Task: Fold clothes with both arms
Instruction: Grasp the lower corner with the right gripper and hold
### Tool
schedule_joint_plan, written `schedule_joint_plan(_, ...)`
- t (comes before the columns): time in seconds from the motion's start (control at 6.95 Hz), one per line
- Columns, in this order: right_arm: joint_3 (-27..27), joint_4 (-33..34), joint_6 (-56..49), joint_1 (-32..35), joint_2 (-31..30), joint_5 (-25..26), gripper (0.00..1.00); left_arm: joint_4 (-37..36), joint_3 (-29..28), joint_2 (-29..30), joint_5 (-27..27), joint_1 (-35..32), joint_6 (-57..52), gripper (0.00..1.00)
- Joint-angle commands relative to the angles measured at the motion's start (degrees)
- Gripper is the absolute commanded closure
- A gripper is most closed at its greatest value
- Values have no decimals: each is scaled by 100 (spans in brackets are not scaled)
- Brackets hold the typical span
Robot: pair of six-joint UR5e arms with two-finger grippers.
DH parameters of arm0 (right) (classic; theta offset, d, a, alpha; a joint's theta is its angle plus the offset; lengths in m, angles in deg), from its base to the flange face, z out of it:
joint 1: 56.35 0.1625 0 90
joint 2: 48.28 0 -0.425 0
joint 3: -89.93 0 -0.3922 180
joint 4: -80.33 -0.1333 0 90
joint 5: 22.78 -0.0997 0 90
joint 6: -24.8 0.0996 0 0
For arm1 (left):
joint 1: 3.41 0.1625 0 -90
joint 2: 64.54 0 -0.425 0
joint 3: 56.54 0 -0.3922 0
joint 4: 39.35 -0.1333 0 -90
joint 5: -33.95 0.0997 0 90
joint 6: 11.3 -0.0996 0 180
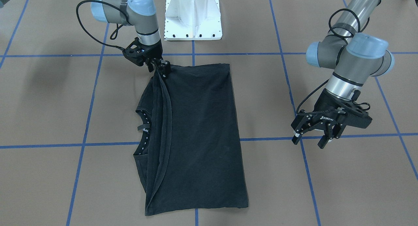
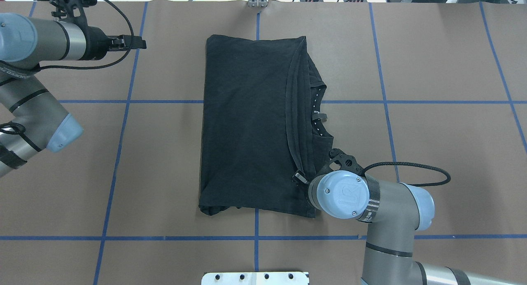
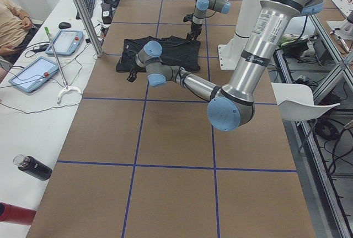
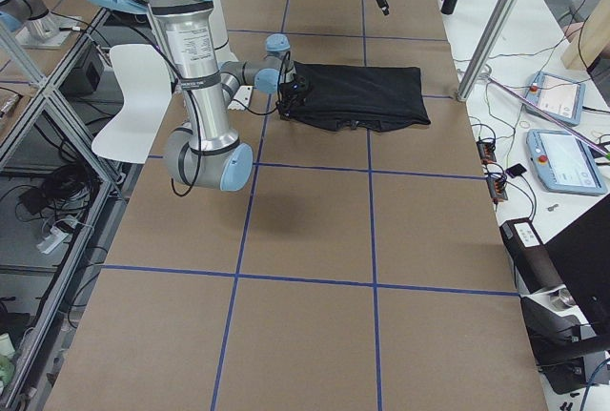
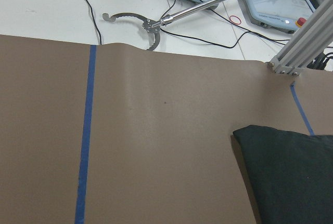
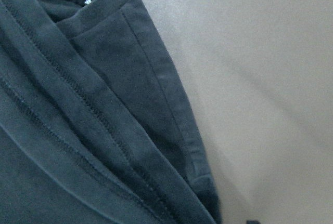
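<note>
The black T-shirt [image 1: 202,128] lies folded into a long rectangle on the brown table, plain side up, with no print showing. Its collar [image 1: 143,128] with small white marks peeks out along one long edge. It also shows in the overhead view [image 2: 247,124] and the right wrist view [image 6: 78,130]. My right gripper [image 1: 164,70] is at the shirt's near corner, closing on the layered hem, which bunches toward it; in the overhead view it [image 2: 299,178] is partly hidden under the wrist. My left gripper [image 1: 310,141] is open and empty, above bare table well off the shirt's other side [image 2: 138,42].
The white pedestal base [image 1: 193,20] stands at the robot's side of the table. Blue tape lines [image 1: 85,144] grid the table. Beyond the far edge are an aluminium post [image 5: 307,42], control tablets [image 5: 283,5] and a grabber tool [image 5: 151,26].
</note>
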Motion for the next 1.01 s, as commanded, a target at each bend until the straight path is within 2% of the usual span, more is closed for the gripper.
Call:
schedule_joint_plan(0.0,-15,0,-31,4,6,0,39,-9,7,-14,0,-1,0,0)
schedule_joint_plan(0.43,-50,0,-31,4,6,0,38,0,16,-31,0,-1,0,0)
schedule_joint_plan(0.58,-51,0,4,4,24,0,53,0,24,-31,0,-1,0,0)
schedule_joint_plan(0.72,-59,0,4,30,33,0,92,0,50,-40,0,-10,0,0)
schedule_joint_plan(0.86,-59,0,4,31,33,0,100,0,59,-40,0,-10,0,0)
